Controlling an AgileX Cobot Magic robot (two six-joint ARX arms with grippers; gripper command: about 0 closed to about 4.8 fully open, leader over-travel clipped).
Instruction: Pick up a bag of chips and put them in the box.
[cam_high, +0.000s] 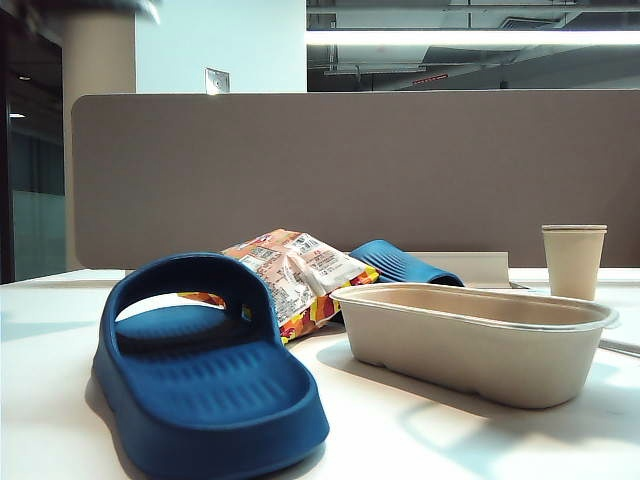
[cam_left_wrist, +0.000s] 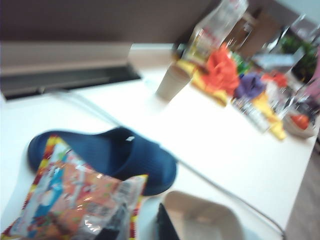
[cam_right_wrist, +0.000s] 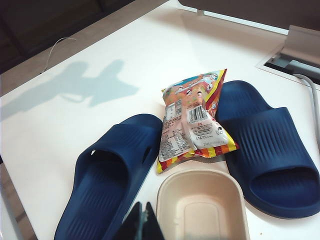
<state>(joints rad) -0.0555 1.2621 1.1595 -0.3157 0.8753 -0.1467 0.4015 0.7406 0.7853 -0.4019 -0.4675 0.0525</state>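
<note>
Bag of chips (cam_high: 292, 272) between two slippers (cam_high: 205, 370), box (cam_high: 478, 340) right, cup (cam_high: 573, 260) behind.

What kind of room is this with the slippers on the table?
Probably an office or lab. The white table backs onto a grey desk divider, with a cable slot in its top, and bare ceiling pipes and a strip light overhead.
</note>
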